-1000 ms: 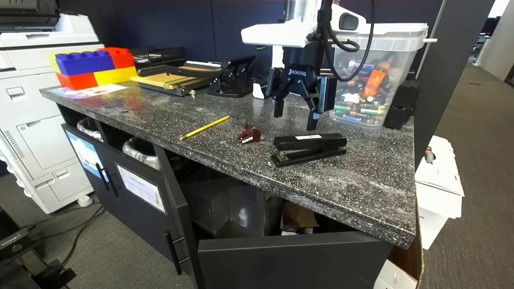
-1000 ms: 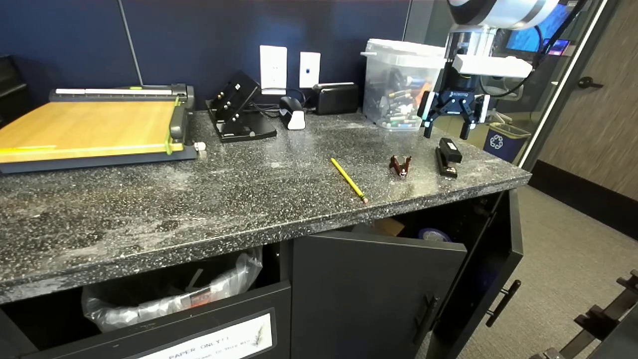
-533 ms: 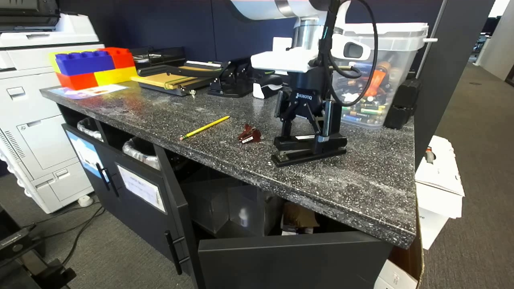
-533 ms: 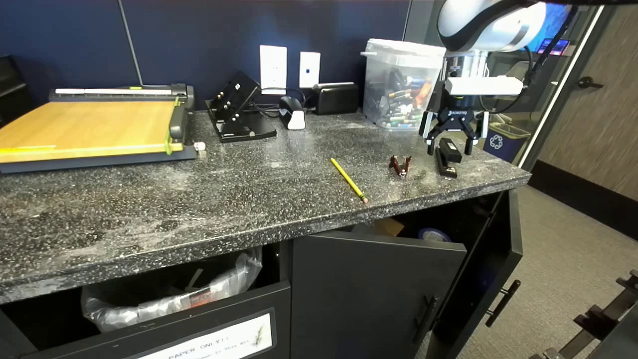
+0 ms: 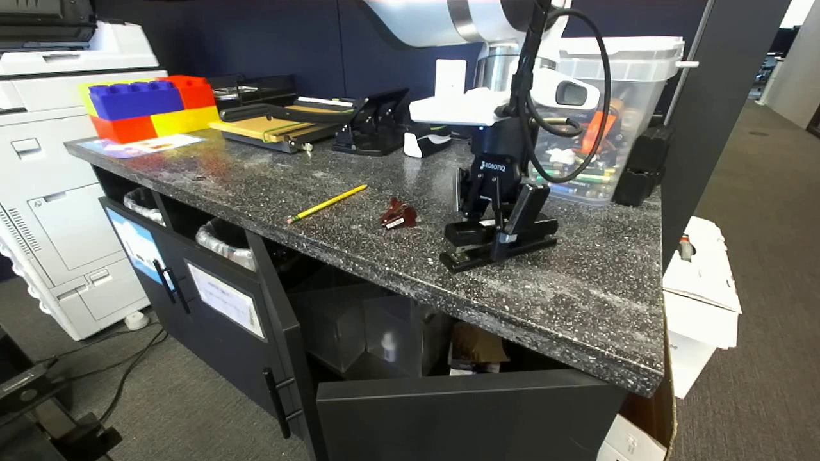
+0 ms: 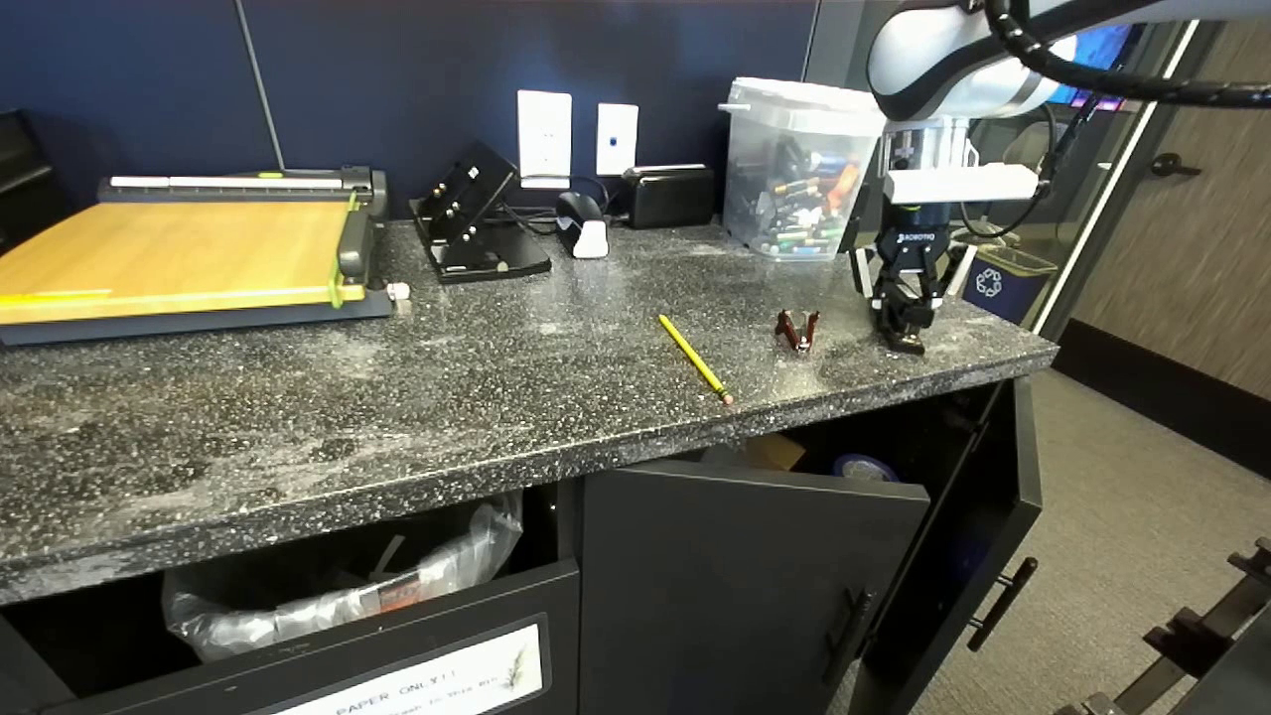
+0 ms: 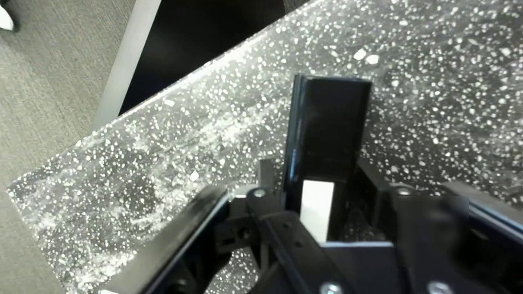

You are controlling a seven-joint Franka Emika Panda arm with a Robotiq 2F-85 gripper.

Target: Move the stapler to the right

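Observation:
The black stapler (image 5: 462,233) rests on the speckled countertop near its front edge, its two arms parted at the front end. My gripper (image 5: 494,232) points down over it, one finger on each long side. In the wrist view, the stapler's top (image 7: 335,126) with its white label runs between the fingers, and the jaws are drawn in around it. The near finger lies against its side in an exterior view, while the far fingertip is hidden behind the stapler. Seen from the front end, the gripper (image 6: 904,316) covers most of the stapler.
A reddish-brown staple remover (image 5: 398,215) and a yellow pencil (image 5: 327,204) lie beside the stapler. Behind the arm stands a clear plastic bin (image 5: 570,179) of markers. A hole punch (image 6: 487,260) and paper cutter (image 6: 179,248) sit farther along the counter.
My gripper has come down from above the stapler, and its open fingers have closed in on the sides. The stapler has shifted and turned slightly.

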